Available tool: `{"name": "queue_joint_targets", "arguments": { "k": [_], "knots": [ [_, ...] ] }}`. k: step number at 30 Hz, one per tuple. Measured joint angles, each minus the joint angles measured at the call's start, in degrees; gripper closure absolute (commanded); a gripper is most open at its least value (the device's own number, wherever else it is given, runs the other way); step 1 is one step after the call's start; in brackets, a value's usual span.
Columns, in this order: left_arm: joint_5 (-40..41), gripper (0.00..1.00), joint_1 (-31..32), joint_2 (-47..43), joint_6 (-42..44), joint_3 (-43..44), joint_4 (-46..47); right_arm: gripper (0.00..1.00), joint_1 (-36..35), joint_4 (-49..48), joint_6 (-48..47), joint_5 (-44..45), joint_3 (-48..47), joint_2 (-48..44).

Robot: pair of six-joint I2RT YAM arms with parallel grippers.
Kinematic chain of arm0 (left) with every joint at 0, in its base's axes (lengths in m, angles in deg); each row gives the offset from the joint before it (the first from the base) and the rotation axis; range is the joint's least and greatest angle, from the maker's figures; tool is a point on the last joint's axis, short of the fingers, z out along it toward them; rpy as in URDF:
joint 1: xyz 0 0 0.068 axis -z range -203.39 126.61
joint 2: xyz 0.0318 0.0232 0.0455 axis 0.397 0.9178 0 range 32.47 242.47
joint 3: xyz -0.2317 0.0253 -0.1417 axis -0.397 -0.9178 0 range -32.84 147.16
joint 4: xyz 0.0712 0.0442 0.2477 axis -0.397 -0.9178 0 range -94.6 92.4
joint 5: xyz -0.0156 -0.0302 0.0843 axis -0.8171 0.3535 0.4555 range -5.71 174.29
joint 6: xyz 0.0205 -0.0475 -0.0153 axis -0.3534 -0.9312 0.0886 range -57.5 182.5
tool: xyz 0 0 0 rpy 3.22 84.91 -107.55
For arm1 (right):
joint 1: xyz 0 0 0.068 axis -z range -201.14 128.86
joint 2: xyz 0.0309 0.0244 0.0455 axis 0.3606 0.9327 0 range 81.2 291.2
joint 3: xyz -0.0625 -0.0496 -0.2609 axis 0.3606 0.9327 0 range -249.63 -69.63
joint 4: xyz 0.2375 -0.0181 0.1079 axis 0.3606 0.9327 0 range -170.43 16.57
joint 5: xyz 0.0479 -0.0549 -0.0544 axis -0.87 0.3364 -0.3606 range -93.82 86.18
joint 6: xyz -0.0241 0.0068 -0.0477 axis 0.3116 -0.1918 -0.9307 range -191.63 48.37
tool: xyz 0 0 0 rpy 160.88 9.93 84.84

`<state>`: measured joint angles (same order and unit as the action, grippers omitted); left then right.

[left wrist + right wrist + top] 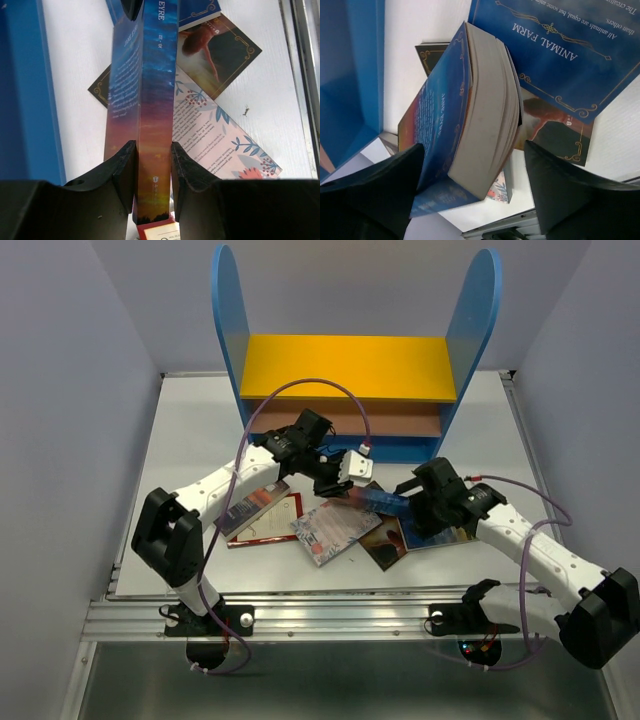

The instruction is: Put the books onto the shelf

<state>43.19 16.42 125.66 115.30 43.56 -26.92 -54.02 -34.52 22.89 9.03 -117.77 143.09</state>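
Near desk [190, 440] edge, loose books lie flat, overlapping: red-bordered white book [272, 522], pale floral book [335, 527], dark brown book [385, 548], Animal Farm [560, 55]. Above them the blue-orange Jane Eyre paperback [157, 75] is held off the pile, with the left claw [153, 150] clamped across its spine. Right claw [472, 147] has its fingers wide apart, straddling the book's other end, not gripping. Shelf [345, 365] stands upright at the far edge.

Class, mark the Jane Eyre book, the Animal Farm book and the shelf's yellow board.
Jane Eyre book [157, 110], left wrist view, spine.
Animal Farm book [560, 50], right wrist view, blue cover.
yellow board [345, 365], top external view, upper face.
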Motion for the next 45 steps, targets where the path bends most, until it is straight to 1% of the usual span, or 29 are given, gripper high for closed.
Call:
{"name": "queue_joint_targets", "arguments": {
  "k": [1,2,4,5,6,7,8,9,10,11,12,13,14,15,16,19,27,31,36,45],
  "knots": [
    [-0.07,1.00,0.17,0.00,0.00,-0.26,-0.02,0.34,0.07,-1.73,0.61,-0.31,1.42,0.31],
    [-0.11,1.00,0.35,-0.07,0.00,-0.68,-0.09,0.43,0.31,-2.58,0.87,-0.52,2.12,0.48],
    [-0.24,1.00,0.63,-0.07,0.00,-1.18,-0.26,0.58,0.46,-4.35,1.53,-0.55,3.28,0.44],
    [-0.26,1.00,0.79,-0.07,0.07,-1.46,-0.28,0.72,0.61,-5.01,1.79,-0.13,3.69,0.17],
    [-0.22,1.00,0.96,-0.09,0.07,-1.64,-0.59,0.77,0.74,-5.44,2.25,0.68,3.98,-0.28],
    [0.44,1.00,1.20,-0.09,-0.15,-1.97,-1.29,0.85,1.03,-5.99,3.76,1.14,4.09,-0.63],
    [0.87,1.00,1.44,-0.09,-0.28,-2.23,-1.53,0.91,1.49,-7.67,4.35,2.05,4.04,-1.33],
    [1.57,1.00,1.79,-0.09,-0.39,-2.60,-1.29,0.99,1.70,-8.76,4.20,2.71,4.02,-2.01],
    [2.12,1.00,1.95,-0.09,-0.48,-2.60,-1.11,0.99,1.68,-9.09,4.46,3.08,4.02,-2.27],
    [2.99,0.96,2.47,-0.22,-0.48,-2.60,-0.59,0.99,1.68,-9.18,3.63,3.52,4.00,-2.36],
    [3.39,0.81,2.73,-0.31,-0.48,-2.60,-0.57,0.99,1.68,-8.98,2.80,3.61,4.00,-2.29],
    [4.00,0.65,3.06,-0.33,-0.70,-2.60,-0.57,0.99,1.68,-9.05,2.23,3.69,4.00,-2.23],
    [4.50,0.46,3.34,-0.33,-0.96,-2.60,-0.57,0.99,1.68,-9.05,1.64,3.74,3.93,-2.16],
    [5.35,0.11,3.72,-0.33,-1.73,-2.60,-0.48,0.99,1.70,-9.05,1.05,3.82,3.85,-2.05],
    [5.84,0.01,4.00,-0.33,-2.75,-2.60,-0.42,0.99,1.70,-8.96,0.39,3.89,3.52,-1.75],
    [7.37,0.01,4.66,-0.37,-5.95,-2.58,2.71,0.99,1.33,-8.90,-4.37,3.87,1.84,-0.50],
    [15.13,0.01,8.87,-2.58,-15.32,-3.63,13.11,0.99,1.31,-9.09,-7.56,3.72,1.22,0.07],
    [16.98,0.01,11.06,-2.67,-19.21,-3.63,16.26,0.99,1.31,-9.16,-8.00,3.91,0.83,0.13],
    [17.40,0.01,12.37,-2.14,-22.27,-3.61,17.14,0.99,1.31,-9.27,-8.63,4.31,0.22,0.42],
    [19.78,0.01,13.00,1.99,-23.34,-3.26,17.59,0.99,1.29,-8.96,-11.76,4.90,-3.65,1.27]
  ]
}}
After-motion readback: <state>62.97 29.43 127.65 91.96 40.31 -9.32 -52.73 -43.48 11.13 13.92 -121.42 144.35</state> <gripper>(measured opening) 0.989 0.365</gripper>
